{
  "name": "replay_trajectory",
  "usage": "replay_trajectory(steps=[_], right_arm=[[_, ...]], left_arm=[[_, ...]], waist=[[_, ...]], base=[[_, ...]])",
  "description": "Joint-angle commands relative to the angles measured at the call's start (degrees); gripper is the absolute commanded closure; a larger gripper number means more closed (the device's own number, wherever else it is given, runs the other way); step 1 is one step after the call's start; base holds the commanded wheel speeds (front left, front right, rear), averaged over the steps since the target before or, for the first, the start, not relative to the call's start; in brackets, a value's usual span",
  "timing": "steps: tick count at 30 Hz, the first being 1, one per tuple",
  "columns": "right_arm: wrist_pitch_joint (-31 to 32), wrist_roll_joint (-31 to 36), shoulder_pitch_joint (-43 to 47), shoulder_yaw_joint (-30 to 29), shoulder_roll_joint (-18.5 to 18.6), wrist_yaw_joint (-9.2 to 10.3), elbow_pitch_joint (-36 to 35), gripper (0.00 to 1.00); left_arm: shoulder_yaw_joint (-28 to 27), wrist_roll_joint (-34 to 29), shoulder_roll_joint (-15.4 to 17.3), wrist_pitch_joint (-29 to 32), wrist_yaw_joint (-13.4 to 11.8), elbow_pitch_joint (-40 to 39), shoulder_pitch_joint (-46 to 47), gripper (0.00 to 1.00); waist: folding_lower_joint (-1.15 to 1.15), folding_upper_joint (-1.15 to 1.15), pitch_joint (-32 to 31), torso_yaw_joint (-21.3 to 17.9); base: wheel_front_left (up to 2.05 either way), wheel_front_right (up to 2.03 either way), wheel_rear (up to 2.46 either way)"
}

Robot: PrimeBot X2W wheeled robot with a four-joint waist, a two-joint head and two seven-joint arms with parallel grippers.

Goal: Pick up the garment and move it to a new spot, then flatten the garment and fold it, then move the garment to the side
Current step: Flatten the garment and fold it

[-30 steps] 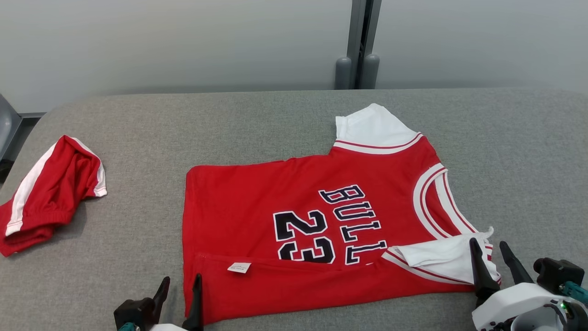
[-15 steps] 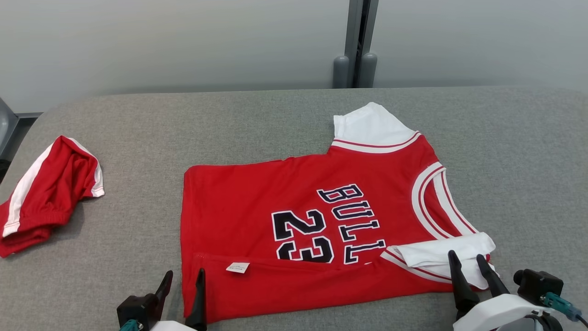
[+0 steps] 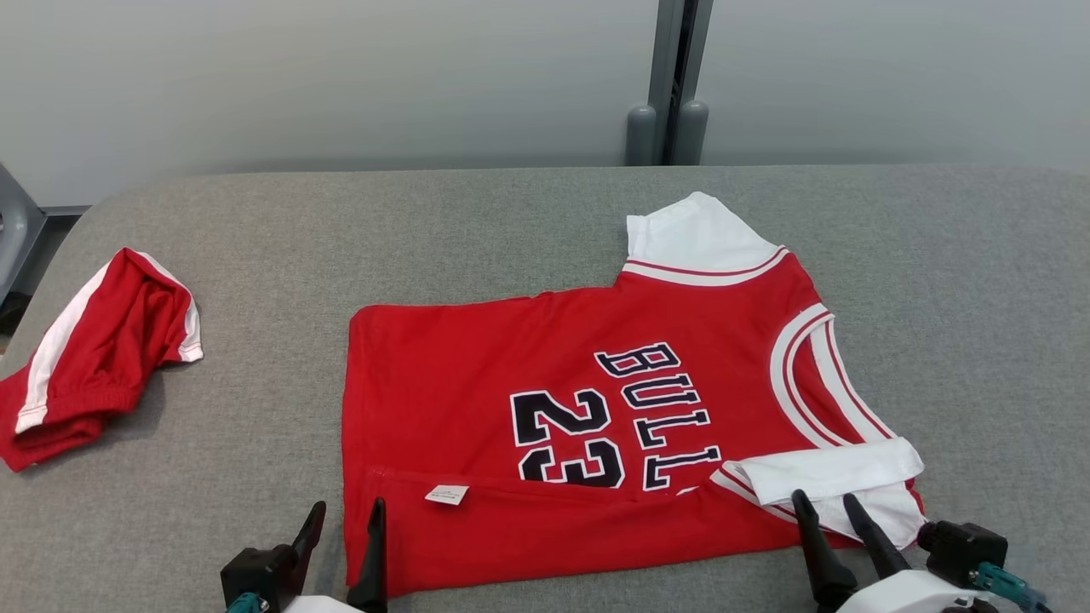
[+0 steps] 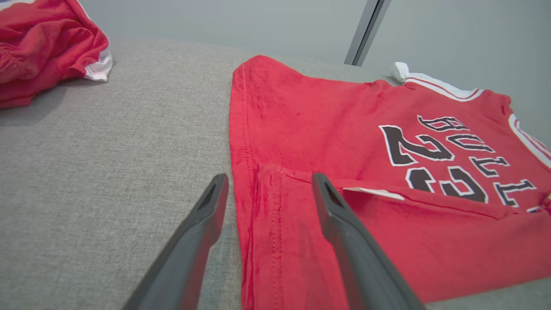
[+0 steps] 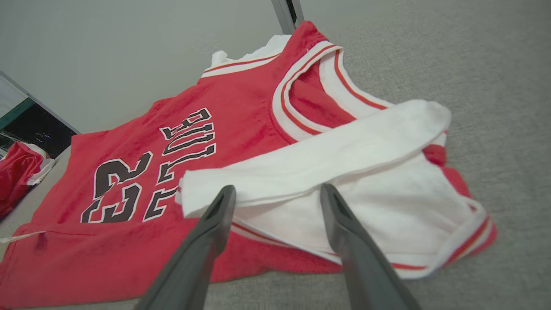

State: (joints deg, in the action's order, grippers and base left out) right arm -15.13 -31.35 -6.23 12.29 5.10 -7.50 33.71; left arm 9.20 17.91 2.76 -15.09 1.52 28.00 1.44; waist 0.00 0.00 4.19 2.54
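Across the middle of the grey surface, toward its near edge, the garment lies flat, its near strip folded over; folding seems in hand. Left wrist view: the hem corner lies between the left gripper's spread fingers. Right wrist view: the right gripper, fingers spread, points at the white sleeve; next, both must close on cloth.

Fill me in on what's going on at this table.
A two-armed robot is partway through folding a red jersey on a grey padded table. The jersey lies mostly flat, with its near edge turned over onto the front and one white sleeve folded in. Both grippers are open and hold nothing. The left gripper is at the jersey's near hem corner, and the right gripper is at the folded sleeve. A crumpled red-and-white garment lies apart on the robot's left.
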Motion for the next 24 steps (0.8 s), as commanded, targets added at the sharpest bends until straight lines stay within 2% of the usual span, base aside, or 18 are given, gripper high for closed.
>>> replay_trajectory(steps=[1, 7, 13, 16, 21, 24], right_arm=[[0.0, -0.1, 0.7, 1.0, 0.2, 0.02, -1.0, 0.01], [0.0, -0.6, 0.8, 6.1, 0.4, 0.02, -3.0, 0.01], [0.0, -0.7, 0.6, 7.7, 0.8, 0.02, -3.4, 0.02], [0.0, -1.2, 0.1, 7.7, 0.5, 0.02, -3.9, 0.08], [0.0, -1.5, 0.1, 7.0, 0.3, 0.02, -4.7, 0.27], [0.0, -1.7, 0.3, 5.9, 0.3, 0.02, -4.4, 0.29]], left_arm=[[0.0, 0.1, 0.3, -0.1, 0.2, -0.3, 0.0, 0.0], [0.4, 0.4, 0.3, -0.1, 0.4, -0.4, 0.1, 0.0], [0.6, 0.7, 0.3, -0.1, 0.1, -0.4, -0.2, 0.0], [0.5, 0.7, 0.3, -0.1, 0.1, -0.4, -0.3, 0.0], [0.5, 0.9, 0.3, -0.1, 0.1, -0.5, -0.3, 0.0], [0.5, 1.0, 0.3, -0.1, 0.1, -0.5, -0.2, 0.0]], waist=[[0.0, 0.0, 0.0, -0.1], [0.0, 0.0, -0.1, 0.0], [0.0, 0.0, -0.2, 0.4], [0.0, 0.0, 0.0, 0.6], [0.0, 0.0, 0.3, 0.7], [0.0, 0.0, 0.4, 0.6]], base=[[0.0, 0.0, 0.0], [0.0, 0.0, 0.0], [0.0, 0.0, 0.0], [0.0, 0.0, 0.0], [0.0, 0.0, 0.0], [0.0, 0.0, 0.0]])
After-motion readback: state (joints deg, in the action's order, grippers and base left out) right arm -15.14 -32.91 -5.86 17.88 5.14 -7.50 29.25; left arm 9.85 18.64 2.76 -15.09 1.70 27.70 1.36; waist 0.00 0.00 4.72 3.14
